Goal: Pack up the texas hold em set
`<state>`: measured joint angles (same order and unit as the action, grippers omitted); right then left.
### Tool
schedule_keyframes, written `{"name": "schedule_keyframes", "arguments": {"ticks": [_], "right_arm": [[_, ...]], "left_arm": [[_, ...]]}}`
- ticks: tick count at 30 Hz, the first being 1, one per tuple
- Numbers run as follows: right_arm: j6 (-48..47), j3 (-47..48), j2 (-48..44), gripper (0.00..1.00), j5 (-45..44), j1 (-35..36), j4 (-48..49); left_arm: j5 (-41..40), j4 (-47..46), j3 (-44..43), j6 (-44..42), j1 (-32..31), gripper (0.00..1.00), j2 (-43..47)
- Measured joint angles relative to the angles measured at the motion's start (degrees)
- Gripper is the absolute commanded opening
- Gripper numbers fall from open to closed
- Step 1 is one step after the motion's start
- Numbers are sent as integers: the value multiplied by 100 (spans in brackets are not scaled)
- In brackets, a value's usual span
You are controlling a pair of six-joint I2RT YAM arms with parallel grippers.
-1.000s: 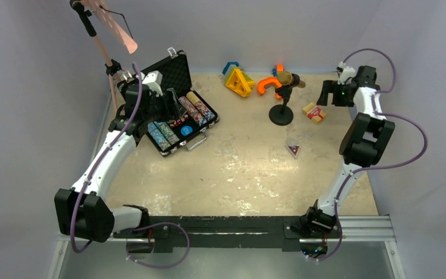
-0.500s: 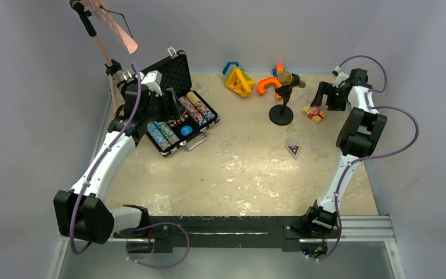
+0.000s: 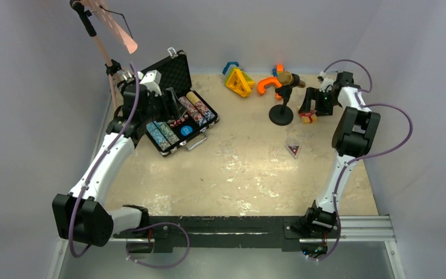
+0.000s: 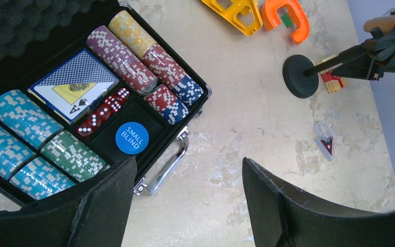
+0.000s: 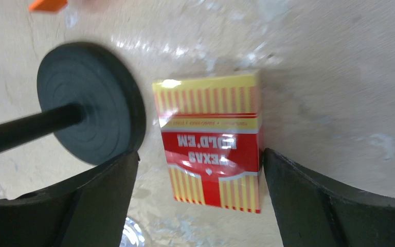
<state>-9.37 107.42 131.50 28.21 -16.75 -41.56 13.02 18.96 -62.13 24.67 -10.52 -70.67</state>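
R jaws astride deck, prob. untouched

1. A robotics laboratory cell is indicated.
2. A worn beige worktop is seen closed in by plain pale walls.
3. Two white-and-black robot arms, the left arm and the right arm, are bolted to a metal rail, and purple cables are looped along them.
4. Various items are spread out on the worktop: a black poker set case, plastic toy shapes and a microphone stand.
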Motion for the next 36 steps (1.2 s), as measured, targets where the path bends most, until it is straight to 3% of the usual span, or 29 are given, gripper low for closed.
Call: {"name": "schedule_keyframes", "arguments": {"ticks": [8,17,25,36], "right_arm": [[39,-1303,-831,99,-330,487,367],[907,-2371,-1469,99,-1974,1134,1298],[1897,-2444,-1493,99,-2601,1187,1480],[2288,-2221,-1353,99,-2767,1180,1314]], "left_arm": [[31,0,2,28,0,78,74],[39,-2,2,44,0,78,131],[50,-2,2,85,0,78,166],[48,-2,2,85,0,78,243]]}}
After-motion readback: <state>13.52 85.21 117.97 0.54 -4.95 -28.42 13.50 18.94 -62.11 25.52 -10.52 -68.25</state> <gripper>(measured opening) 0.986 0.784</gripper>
